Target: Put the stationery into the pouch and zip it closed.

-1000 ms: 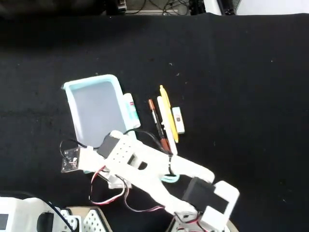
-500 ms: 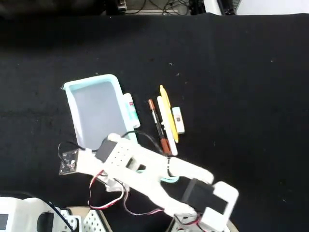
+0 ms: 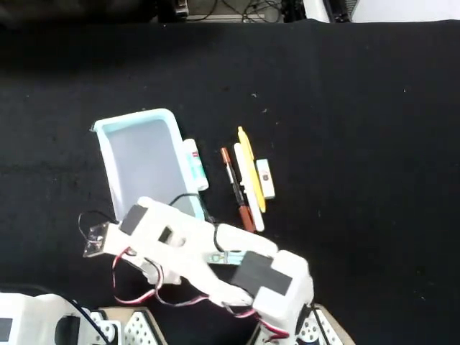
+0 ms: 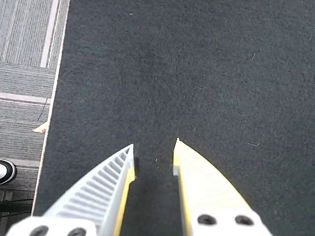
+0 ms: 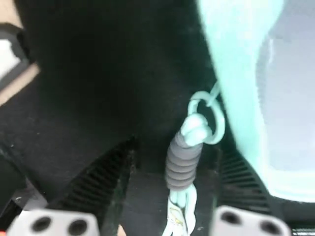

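Note:
The light blue pouch (image 3: 140,158) lies on the black table, left of centre. To its right lie a white glue stick (image 3: 194,164), a brown pen (image 3: 236,188), a yellow pen (image 3: 250,167) and a small white eraser (image 3: 265,178). My right arm (image 3: 187,248) stretches over the pouch's near end and hides that end. My right gripper (image 5: 174,147) is open, with the grey ribbed zip pull (image 5: 186,157) between its fingers, beside the pouch's edge (image 5: 231,73). My left gripper (image 4: 155,143) hovers open over bare table, holding nothing.
The left arm's base (image 3: 29,316) sits at the near left corner. The table's edge (image 4: 54,108) and striped floor lie close to the left gripper. Cables hang in loops under the right arm's wrist (image 3: 136,280). Black cloth stretches bare to the right and far side.
The right arm has swung left and drawn back toward its base. Its wrist has shifted left along the pouch's near end. The stationery has stayed put.

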### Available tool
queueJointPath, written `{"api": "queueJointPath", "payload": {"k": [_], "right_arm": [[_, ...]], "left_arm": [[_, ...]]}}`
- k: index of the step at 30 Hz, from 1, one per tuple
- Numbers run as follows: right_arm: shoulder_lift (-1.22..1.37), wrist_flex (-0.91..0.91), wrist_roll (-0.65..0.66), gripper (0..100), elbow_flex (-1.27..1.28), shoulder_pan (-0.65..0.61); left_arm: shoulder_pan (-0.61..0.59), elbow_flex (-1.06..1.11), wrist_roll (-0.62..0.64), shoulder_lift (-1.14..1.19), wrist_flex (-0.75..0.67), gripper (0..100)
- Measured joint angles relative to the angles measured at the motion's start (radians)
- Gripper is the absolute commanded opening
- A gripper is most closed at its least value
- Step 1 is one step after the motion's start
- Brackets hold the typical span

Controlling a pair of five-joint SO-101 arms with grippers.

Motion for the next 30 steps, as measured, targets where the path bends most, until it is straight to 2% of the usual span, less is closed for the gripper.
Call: {"api": "queueJointPath", "payload": {"k": [2, 10, 14, 17, 23, 27, 30], "right_arm": [[0.021, 0.006, 0.0, 0.5, -0.031, 0.009], [0.008, 0.028, -0.04, 1.1, -0.068, 0.04], [-0.137, 0.052, -0.04, 1.1, -0.068, 0.074], [-0.285, 0.077, -0.018, 1.1, -0.041, 0.117], [-0.535, 0.046, 0.068, 1.1, 0.086, 0.281], [-0.641, -0.015, 0.144, 1.1, 0.114, 0.371], [-0.704, -0.066, 0.186, 1.1, 0.114, 0.411]], "left_arm": [[0.0, 0.0, 0.0, 0.0, 0.0, 15], [0.0, 0.0, 0.0, 0.0, -0.034, 15], [0.0, 0.0, -0.003, 0.0, -0.037, 15], [0.025, 0.015, -0.063, 0.0, -0.037, 15], [0.199, 0.144, -0.186, 0.0, -0.037, 15], [0.414, 0.224, -0.284, 0.0, -0.017, 15], [0.594, 0.21, -0.307, 0.0, 0.097, 15]]}}
